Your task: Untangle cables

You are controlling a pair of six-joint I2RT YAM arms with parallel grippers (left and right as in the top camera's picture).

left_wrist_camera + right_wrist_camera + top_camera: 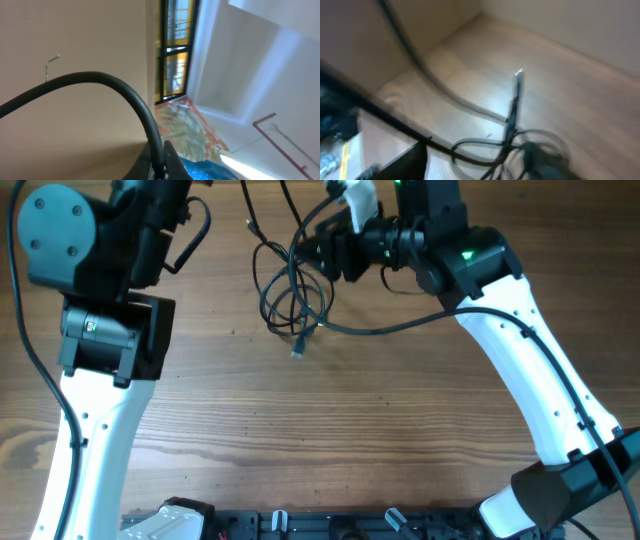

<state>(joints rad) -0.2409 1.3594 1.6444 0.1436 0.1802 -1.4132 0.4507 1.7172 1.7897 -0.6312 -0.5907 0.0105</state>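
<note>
Right gripper (325, 258) (jaws unclear) sits beside the tangled cables (293, 302).

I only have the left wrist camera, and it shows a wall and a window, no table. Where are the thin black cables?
Observer: The thin black cables hang in loose tangled loops above the wooden table, toward its far edge, around the middle.
Operator: And the right arm?
Observer: The right gripper is at the tangle's right side; whether it holds a cord is unclear.
Operator: Any free end?
Observer: One plug end sticks out of the tangle toward the near side.
</note>
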